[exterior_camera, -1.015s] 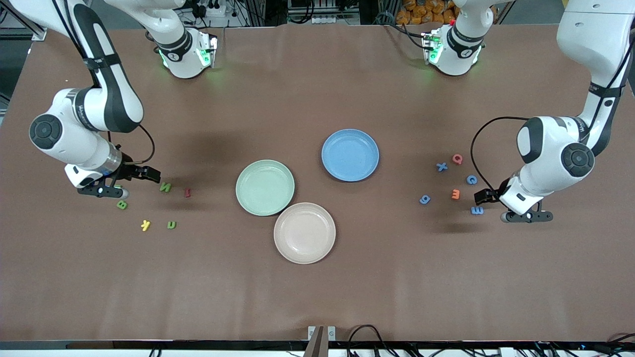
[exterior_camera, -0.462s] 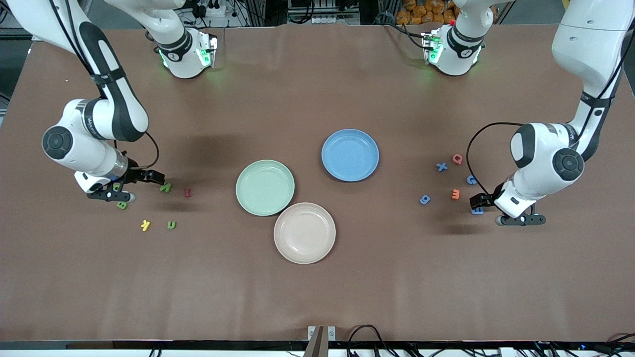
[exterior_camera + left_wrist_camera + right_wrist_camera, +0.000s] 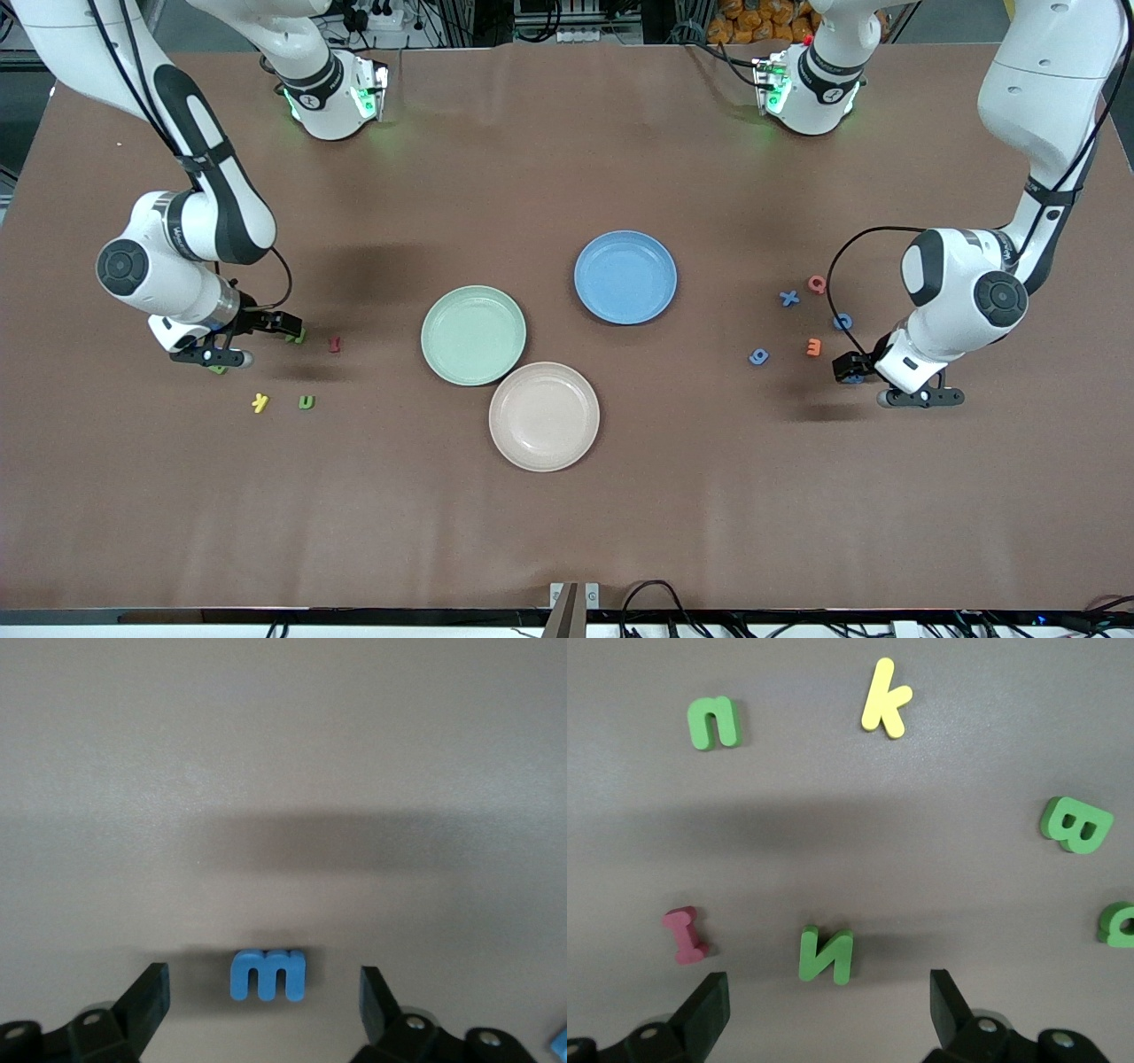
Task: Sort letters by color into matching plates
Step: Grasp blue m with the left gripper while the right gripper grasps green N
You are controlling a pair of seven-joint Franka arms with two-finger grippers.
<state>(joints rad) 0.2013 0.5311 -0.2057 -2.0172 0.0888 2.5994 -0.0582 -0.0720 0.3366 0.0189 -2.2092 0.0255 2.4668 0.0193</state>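
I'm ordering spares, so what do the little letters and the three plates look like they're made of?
Letters, like the green N and blue m: probably foam or soft plastic; thick, matte, with blunt cut edges. Green plate, blue plate and beige plate: probably matte plastic or wheat-straw composite; even colour with no glare.

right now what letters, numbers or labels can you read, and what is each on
"n": green n
"k": yellow k
"B": green B
"N": green N, at the open right tool
"I": red I
"m": blue m, inside the open left tool
"x": blue x
"Q": red Q
"9": blue 9
All are shapes lying on the table.
Arm lettering: too small to read.
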